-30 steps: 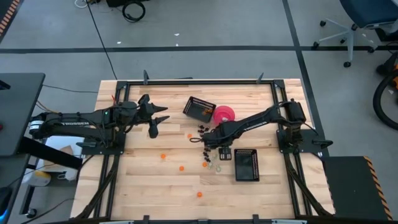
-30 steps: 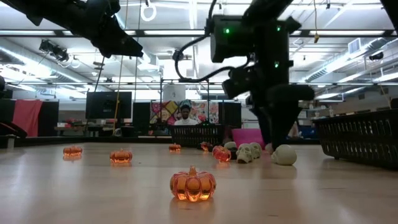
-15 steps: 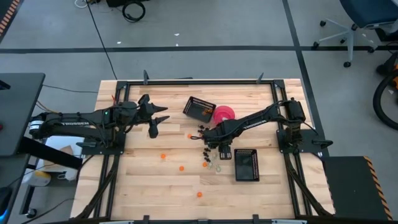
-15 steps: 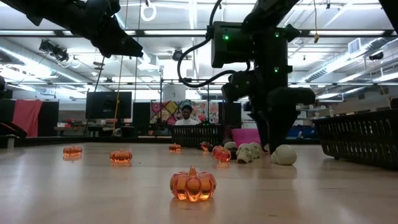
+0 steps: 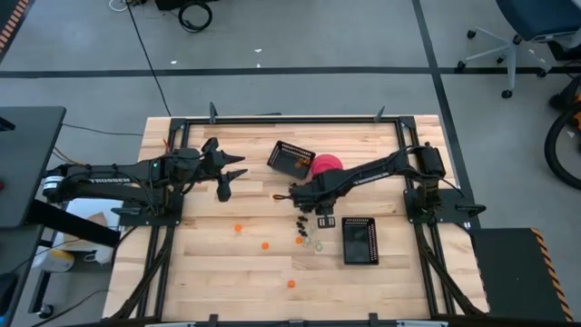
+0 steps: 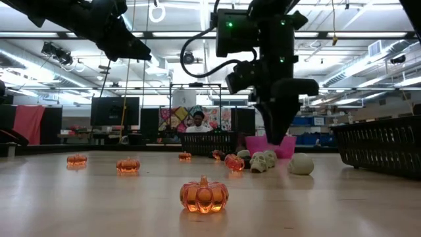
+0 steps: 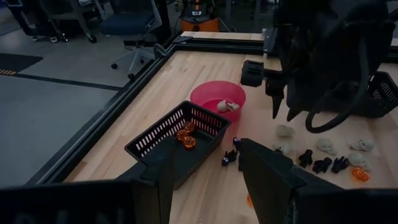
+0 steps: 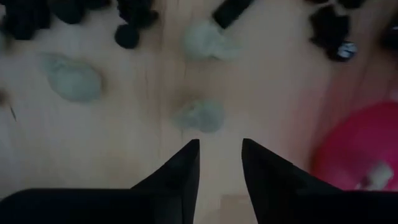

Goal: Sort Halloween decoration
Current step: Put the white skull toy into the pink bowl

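My right gripper [image 8: 221,143] points down over the middle of the table [image 5: 218,272], open by a narrow gap with bare wood between its fingers. A pale trinket [image 8: 199,115] lies on the wood just beyond its tips, with more pale ones [image 7: 326,144] and black ones [image 7: 317,163] close by. Orange pumpkins [image 5: 265,245] lie scattered toward the near side, one [image 6: 204,195] close to the low camera. My left gripper [image 7: 205,168] hovers open at the table's left, above the boards and touching nothing.
A black mesh basket [image 7: 177,140] holding orange pumpkins stands tilted at the far middle, and beside it a pink bowl [image 7: 217,99] holds pale trinkets. A second black basket [image 5: 359,240] sits near the right arm's base. A person shows in the room beyond the table.
My right gripper has risen a little off the table and shifted toward the table's left edge, still pointing down. The trinkets lie where they were.
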Controlling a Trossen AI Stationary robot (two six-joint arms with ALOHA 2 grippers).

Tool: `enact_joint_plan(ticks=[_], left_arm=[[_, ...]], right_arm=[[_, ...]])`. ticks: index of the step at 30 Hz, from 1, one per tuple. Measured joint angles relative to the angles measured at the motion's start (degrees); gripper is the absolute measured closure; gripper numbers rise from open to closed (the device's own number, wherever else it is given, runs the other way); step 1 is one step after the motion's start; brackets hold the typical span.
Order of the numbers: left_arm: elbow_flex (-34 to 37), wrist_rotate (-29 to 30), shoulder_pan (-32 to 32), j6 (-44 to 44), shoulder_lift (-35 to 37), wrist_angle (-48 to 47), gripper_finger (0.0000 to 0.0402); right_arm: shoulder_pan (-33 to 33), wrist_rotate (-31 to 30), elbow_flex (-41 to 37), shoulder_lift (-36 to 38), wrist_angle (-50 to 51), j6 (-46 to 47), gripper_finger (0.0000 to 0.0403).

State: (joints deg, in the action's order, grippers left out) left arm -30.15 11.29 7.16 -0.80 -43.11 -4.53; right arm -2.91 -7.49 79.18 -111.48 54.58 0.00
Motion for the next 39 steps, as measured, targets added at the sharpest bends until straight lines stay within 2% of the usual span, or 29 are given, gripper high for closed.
enact_joint_plan(ticks=[7, 17, 30, 39], left_arm=[[0.0, 0.0, 0.0, -0.3, 0.0, -0.6, 0.0246], [0.0, 0.0, 0.0, -0.3, 0.0, -0.9, 0.0246], [0.0, 0.0, 0.0, -0.1, 0.0, 0.5, 0.0246], [0.0, 0.0, 0.0, 0.2, 0.0, 0.7, 0.0246]], right_arm=[[0.6, 4.6, 0.4, 0.0, -0.1, 1.7, 0.0259], [-2.8, -0.2, -1.3, 0.0, -4.9, 2.1, 0.0190], [-2.6, 0.7, -1.5, 0.0, -6.3, 4.0, 0.0139], [-2.1, 0.4, -5.3, 0.0, -10.8, 2.6, 0.0138]])
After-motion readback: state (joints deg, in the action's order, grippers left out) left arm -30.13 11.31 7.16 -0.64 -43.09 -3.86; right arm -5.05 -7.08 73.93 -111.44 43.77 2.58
